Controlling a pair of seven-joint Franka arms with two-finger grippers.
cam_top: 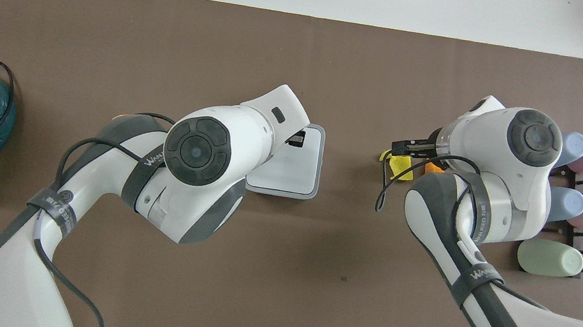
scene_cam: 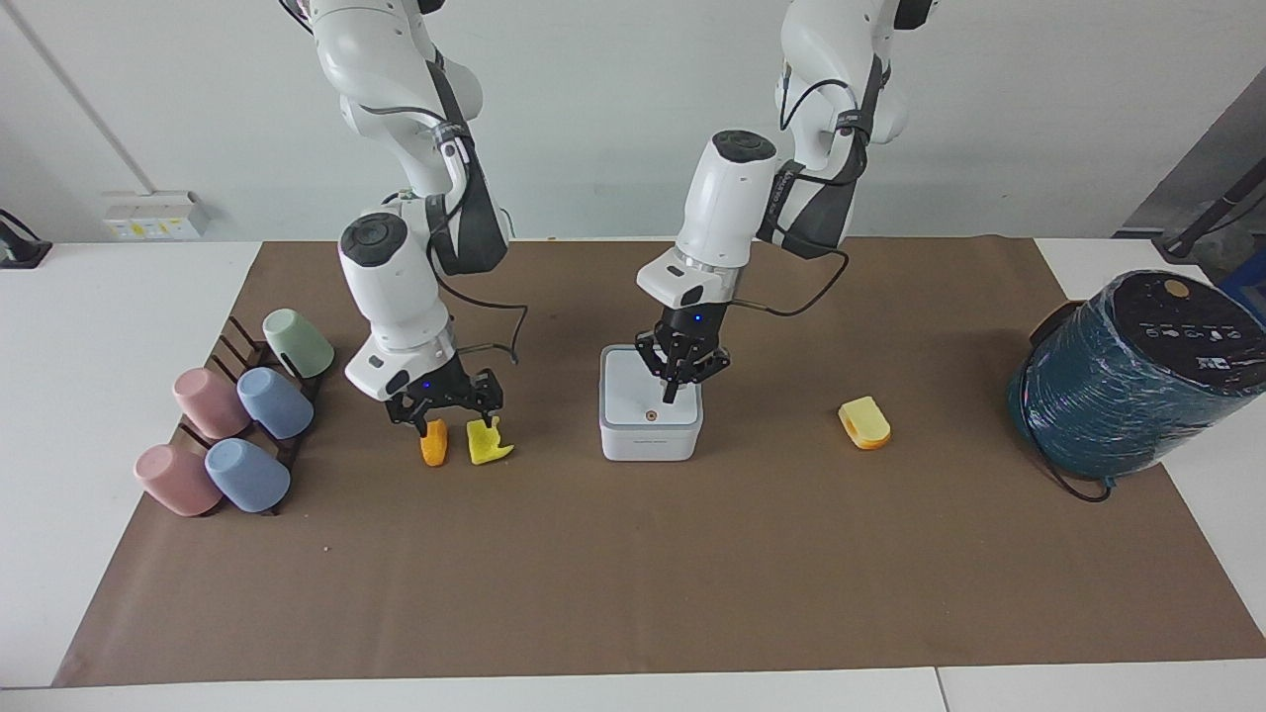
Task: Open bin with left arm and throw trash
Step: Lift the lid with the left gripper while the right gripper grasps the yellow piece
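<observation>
The bin [scene_cam: 650, 435] is a small white box with its grey-rimmed lid [cam_top: 300, 179] down, standing mid-table. My left gripper [scene_cam: 672, 394] is shut, its tips low over the lid just short of the orange dot [scene_cam: 650, 415]; whether they touch it I cannot tell. My right gripper [scene_cam: 459, 417] hangs open low over the trash: an orange scrap [scene_cam: 433, 448] and a jagged yellow scrap [scene_cam: 487, 443]. A pale yellow scrap [scene_cam: 863, 421] lies toward the left arm's end. From overhead the left gripper [cam_top: 297, 138] covers the dot, and the right gripper [cam_top: 407, 146] is over the yellow scrap [cam_top: 402, 169].
A big teal wrapped cylinder [scene_cam: 1135, 376] stands at the left arm's end of the table. A dark rack with several pastel cups [scene_cam: 237, 425] lies at the right arm's end. Brown paper [scene_cam: 633, 574] covers the table.
</observation>
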